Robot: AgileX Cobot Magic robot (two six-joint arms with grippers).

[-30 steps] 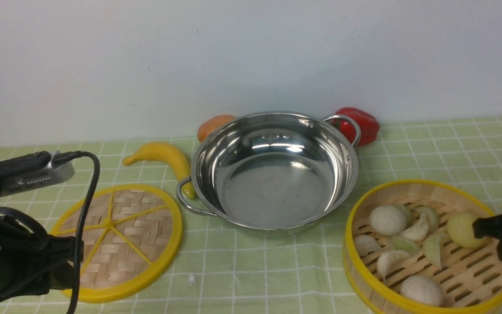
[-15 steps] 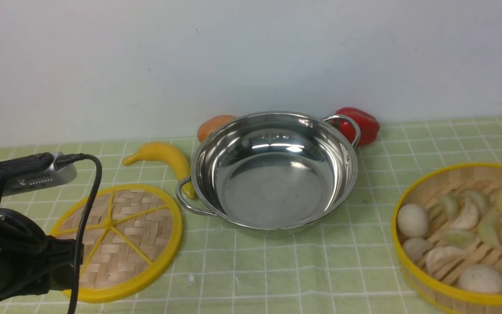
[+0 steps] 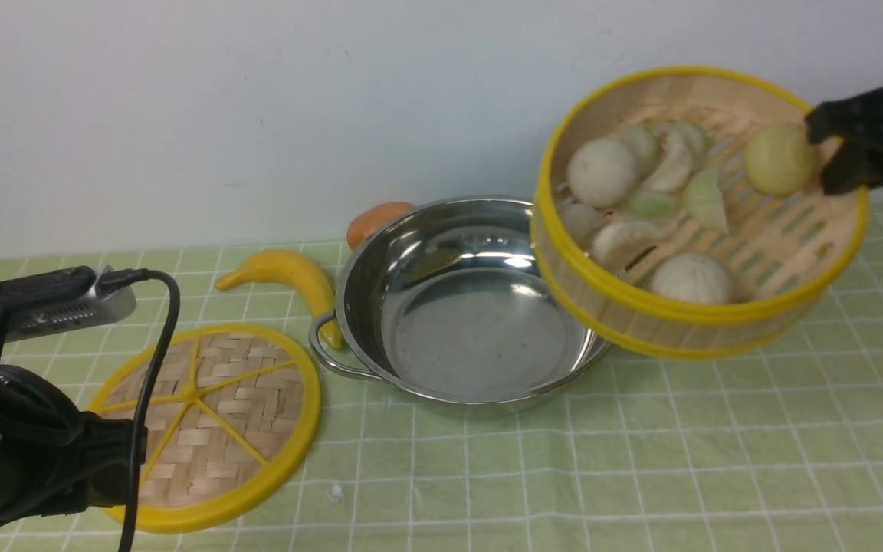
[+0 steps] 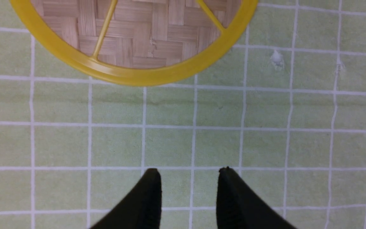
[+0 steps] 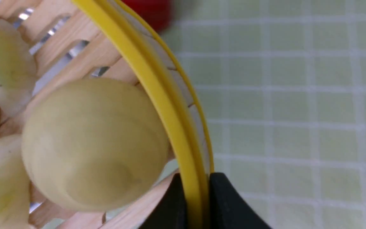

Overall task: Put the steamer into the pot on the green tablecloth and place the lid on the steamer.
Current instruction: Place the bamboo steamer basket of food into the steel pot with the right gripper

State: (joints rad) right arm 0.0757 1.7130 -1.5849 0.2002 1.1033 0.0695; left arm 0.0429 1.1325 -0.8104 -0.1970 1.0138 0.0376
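The steamer (image 3: pixel 664 326), seemingly aloft at the pot's (image 3: pixel 480 337) two o'clock, is gripped by the right end effector (image 3: pixel 832 149); the left end effector (image 4: pixel 189 178) is seen open.

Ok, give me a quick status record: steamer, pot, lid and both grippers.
steamer: round bamboo basket with yellow rims, in the air, tilted, by the pot's right side; buns and dumplings inside
right gripper: shut on the steamer's rim
pot: wide shiny steel, empty, on the light green grid tablecloth
lid: flat woven-bamboo disc with yellow rim, lying on the cloth left of the pot
left gripper: open, empty, over the cloth near the lid
remaining: steamer not yet in pot; lid not yet on
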